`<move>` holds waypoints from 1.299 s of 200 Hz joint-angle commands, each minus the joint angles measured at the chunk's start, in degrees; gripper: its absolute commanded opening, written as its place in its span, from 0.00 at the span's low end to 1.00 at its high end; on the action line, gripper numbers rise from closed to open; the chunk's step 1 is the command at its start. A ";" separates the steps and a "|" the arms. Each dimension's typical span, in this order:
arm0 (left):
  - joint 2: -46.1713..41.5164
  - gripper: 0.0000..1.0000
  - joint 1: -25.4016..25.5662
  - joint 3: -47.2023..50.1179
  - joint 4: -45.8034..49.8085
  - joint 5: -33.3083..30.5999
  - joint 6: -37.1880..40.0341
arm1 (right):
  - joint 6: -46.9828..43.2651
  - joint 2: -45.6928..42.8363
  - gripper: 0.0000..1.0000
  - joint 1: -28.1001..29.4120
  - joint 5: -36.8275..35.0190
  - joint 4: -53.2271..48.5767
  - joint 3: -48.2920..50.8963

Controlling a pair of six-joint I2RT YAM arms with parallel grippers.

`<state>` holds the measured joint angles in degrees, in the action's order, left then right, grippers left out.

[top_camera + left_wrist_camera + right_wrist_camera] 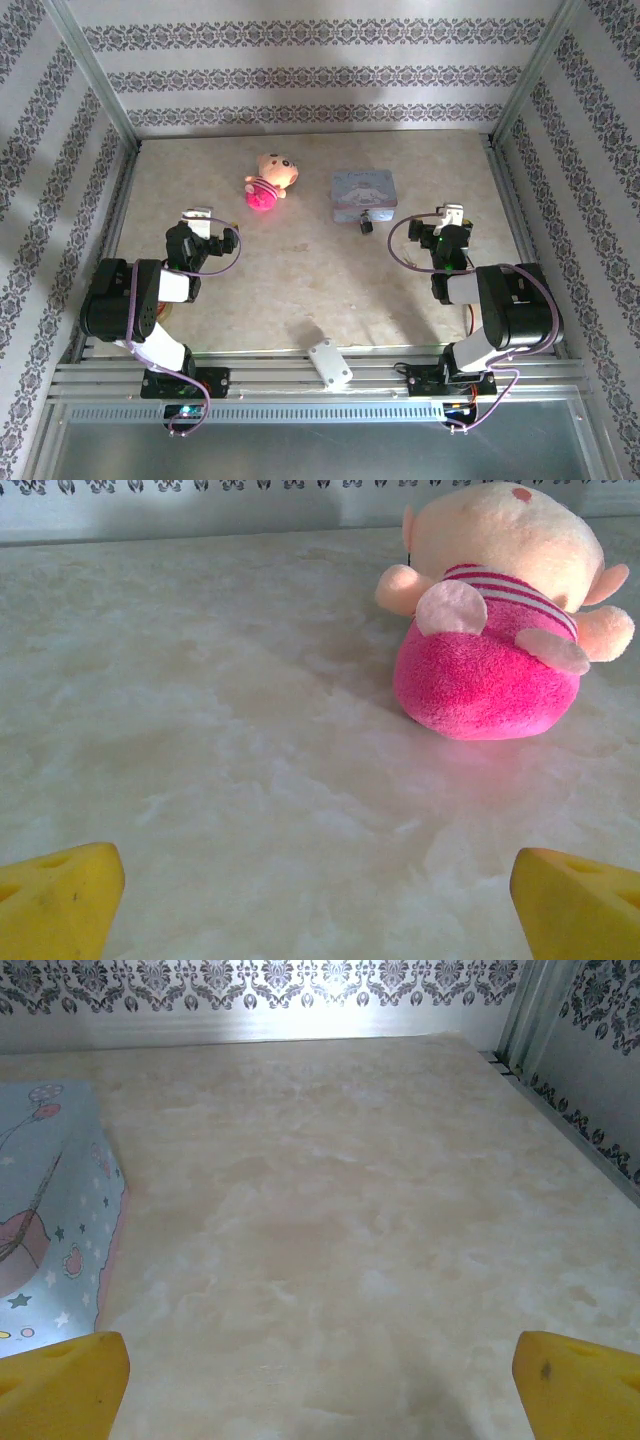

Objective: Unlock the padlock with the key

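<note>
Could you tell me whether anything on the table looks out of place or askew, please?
A white block lies askew at the near edge of the table, overhanging the rail. The plush toy lies toppled left of the tin. Nothing looks spilled or damaged.

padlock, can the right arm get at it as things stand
Probably yes. The padlock lies at the near side of the blue tin, and only bare tabletop lies between it and the open right hand.
</note>
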<state>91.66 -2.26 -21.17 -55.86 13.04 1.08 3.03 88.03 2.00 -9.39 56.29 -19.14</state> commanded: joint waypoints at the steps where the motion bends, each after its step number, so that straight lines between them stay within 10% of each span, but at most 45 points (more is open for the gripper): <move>1: -0.34 0.99 -0.48 -0.45 0.17 -0.47 -0.38 | 0.05 -0.09 0.98 -0.32 1.04 0.66 -1.29; 260: -6.03 0.99 -0.55 0.72 2.55 -5.66 -2.21 | -0.05 -1.20 0.98 -0.32 1.49 -1.44 -2.03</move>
<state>88.68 -2.28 -21.12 -54.65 10.02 0.19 3.03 88.03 2.00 -8.71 55.94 -19.59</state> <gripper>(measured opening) 0.993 0.982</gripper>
